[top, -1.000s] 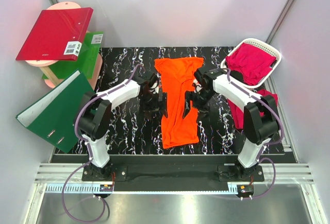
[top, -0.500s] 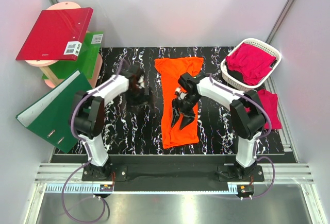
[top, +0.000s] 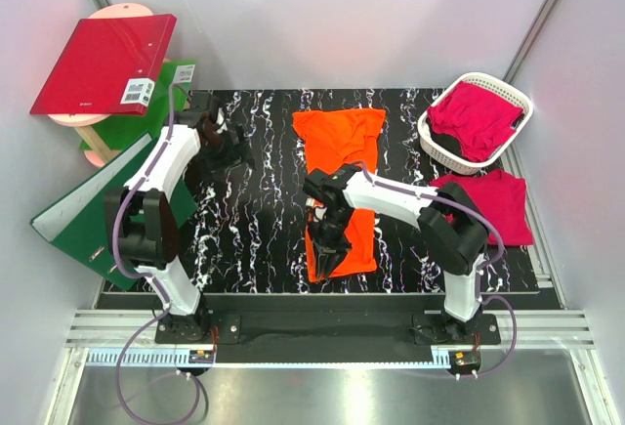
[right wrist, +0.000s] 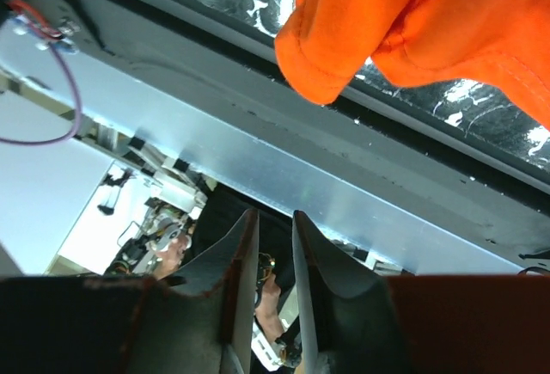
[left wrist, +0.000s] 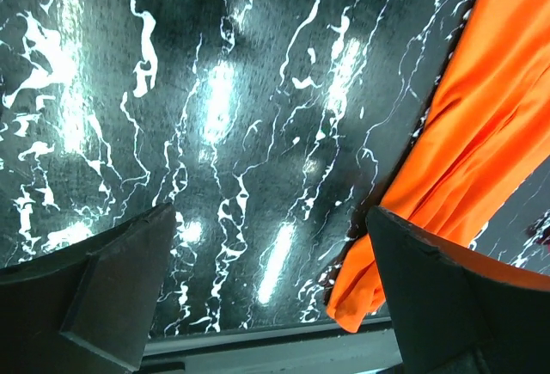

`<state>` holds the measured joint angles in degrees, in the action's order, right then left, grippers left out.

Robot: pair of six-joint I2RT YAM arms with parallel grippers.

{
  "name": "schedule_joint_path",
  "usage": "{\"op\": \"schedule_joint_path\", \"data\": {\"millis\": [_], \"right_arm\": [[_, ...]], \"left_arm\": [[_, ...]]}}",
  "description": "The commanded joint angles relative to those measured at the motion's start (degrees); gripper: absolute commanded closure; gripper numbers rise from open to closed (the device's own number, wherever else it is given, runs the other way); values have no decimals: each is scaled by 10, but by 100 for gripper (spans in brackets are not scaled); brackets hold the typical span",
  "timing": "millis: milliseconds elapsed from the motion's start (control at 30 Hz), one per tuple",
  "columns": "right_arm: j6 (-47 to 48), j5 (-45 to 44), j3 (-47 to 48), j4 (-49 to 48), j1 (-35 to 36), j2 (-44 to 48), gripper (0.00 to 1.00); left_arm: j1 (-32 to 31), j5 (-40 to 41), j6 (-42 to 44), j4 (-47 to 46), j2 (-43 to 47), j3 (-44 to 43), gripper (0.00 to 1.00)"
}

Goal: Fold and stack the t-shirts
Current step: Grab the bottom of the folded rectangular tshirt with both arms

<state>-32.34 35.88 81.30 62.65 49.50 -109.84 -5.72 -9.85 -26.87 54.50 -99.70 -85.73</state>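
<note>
The orange t-shirt (top: 342, 132) lies lengthwise in the middle of the black marbled table (top: 254, 230), collar at the far end. My right gripper (top: 327, 257) hovers over its near left corner. In the right wrist view the fingers (right wrist: 242, 254) stand a narrow gap apart with nothing between them, and the orange hem (right wrist: 447, 13) lies beyond the tips (right wrist: 272, 215). My left gripper (top: 223, 147) is far left over bare table, wide open (left wrist: 271, 215) and empty, with the orange shirt (left wrist: 481, 133) off to its right. One magenta t-shirt (top: 479, 117) sits in the basket; another (top: 493, 205) lies beside it.
A white lattice basket (top: 488, 80) stands at the far right corner. A red binder (top: 103, 63) and a green one (top: 156, 112) rest on a stand at the far left; a second green binder (top: 107, 210) leans by the table's left edge, close to my left arm.
My right gripper travelled down the orange shirt toward the near edge while its jaws narrowed. My left arm swung away to the far left. The shirt's near part is about as wide as before.
</note>
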Motion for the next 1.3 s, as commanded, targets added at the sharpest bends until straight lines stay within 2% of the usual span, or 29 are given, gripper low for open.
{"op": "schedule_joint_path", "data": {"millis": [0,400,567,667,767,867,1100,1267], "right_arm": [[-22,-39,8,-7,22,-20,68],[15,-112,119,23,53,-135,64],[47,-184,178,85,56,-186,65],[54,-227,202,109,57,-199,73],[62,-280,221,135,58,-202,91],[70,-306,222,150,58,-200,100],[68,-317,243,156,58,-126,100],[84,-259,239,122,58,-60,100]], "left_arm": [[0,0,14,3,5,7,1],[0,-16,23,-3,15,38,1],[0,-18,28,-3,21,42,1],[0,-22,30,-2,21,42,1],[0,-27,31,-2,17,38,1],[0,-32,30,-3,14,34,1],[0,-44,30,-9,10,30,1],[0,-52,24,-20,2,39,1]]}}
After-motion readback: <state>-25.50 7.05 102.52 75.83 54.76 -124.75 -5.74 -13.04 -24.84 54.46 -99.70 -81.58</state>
